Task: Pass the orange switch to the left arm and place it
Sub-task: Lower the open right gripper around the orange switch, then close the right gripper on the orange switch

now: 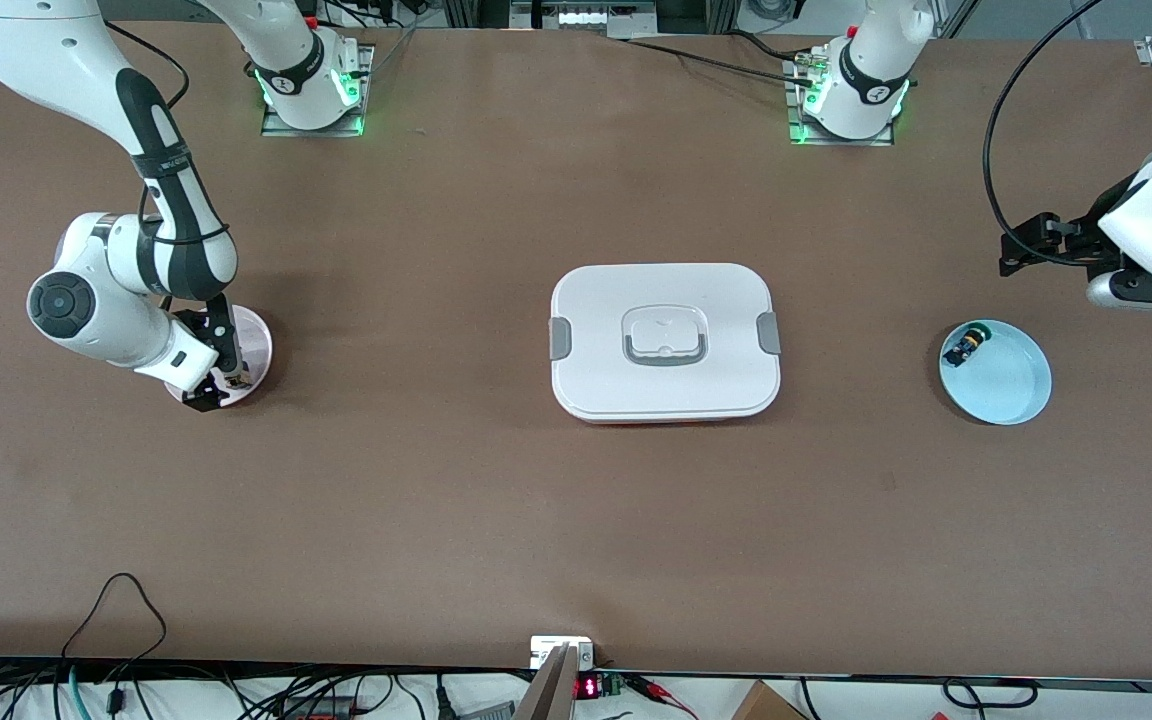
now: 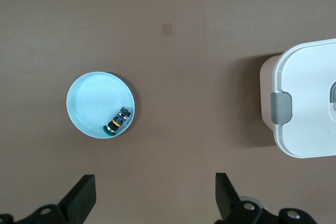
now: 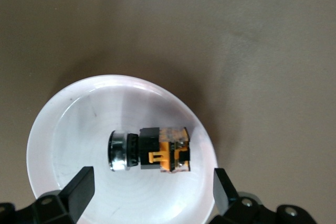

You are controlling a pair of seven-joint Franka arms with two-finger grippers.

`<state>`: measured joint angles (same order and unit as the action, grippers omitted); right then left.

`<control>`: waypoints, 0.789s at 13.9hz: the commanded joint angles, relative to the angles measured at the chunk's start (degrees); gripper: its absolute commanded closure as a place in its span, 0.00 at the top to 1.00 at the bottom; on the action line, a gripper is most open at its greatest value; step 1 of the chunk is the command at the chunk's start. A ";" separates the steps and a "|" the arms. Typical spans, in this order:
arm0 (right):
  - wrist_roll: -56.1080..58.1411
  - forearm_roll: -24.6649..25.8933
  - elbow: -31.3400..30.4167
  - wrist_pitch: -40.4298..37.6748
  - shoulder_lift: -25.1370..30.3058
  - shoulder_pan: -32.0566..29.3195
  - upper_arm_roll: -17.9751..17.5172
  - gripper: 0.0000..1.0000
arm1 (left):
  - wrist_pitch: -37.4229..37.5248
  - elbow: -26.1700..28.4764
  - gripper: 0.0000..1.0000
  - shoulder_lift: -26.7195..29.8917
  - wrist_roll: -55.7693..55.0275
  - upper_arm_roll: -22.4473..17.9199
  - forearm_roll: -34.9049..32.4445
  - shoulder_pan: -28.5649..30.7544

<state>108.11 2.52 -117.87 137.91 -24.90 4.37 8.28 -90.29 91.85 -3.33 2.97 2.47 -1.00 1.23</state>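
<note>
Right hand (image 3: 152, 182) low over the pink-white plate (image 1: 256, 345) at the right arm's end of the worktop (image 1: 436, 520), fingers spread wide, gripping nothing. Between those fingers, directly beneath, lies the orange switch (image 3: 149, 149): on its side on the plate floor, silver cap at one end, orange block at the other. In the right wrist view its long axis runs roughly from one finger toward the other, so a close as it stands would pinch it end to end; a turn of the wrist would take it across the body instead. Judgement only.

In the front view the switch is partly hidden under the hand (image 1: 219, 385).

The right arm is plainly the nearer one; the pick looks to be its job, not yet made.

Outward: the box (image 1: 665, 341), white, lid latched, sits mid-worktop between the two plates, squarely on the straight line from one end to the other. A carry and handover would need to go over it or round it.

Toward the left arm's end, a pale blue plate (image 1: 1011, 385) holds a second switch with a green end (image 1: 968, 345), lying near the rim. Not the one wanted.

Left hand (image 2: 155, 203) waits above the worktop beside the blue plate, fingers apart, empty.
</note>
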 commanded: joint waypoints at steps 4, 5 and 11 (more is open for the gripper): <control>2.63 -1.29 -4.55 5.25 0.73 -1.03 -1.69 1.00 | 1.35 -2.11 1.00 -0.98 0.11 0.17 1.00 0.53; 2.63 -1.29 -5.08 6.04 0.81 -1.03 -1.69 1.00 | 1.35 -2.11 1.00 -0.98 0.11 0.25 1.00 0.44; 2.72 -1.29 -5.61 7.98 0.55 -1.12 -1.78 1.00 | 1.35 -2.11 1.00 -1.07 0.11 0.17 1.00 0.53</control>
<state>108.84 2.40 -122.37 143.88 -24.91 4.21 7.29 -90.29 91.84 -3.36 2.97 2.47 -1.00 1.27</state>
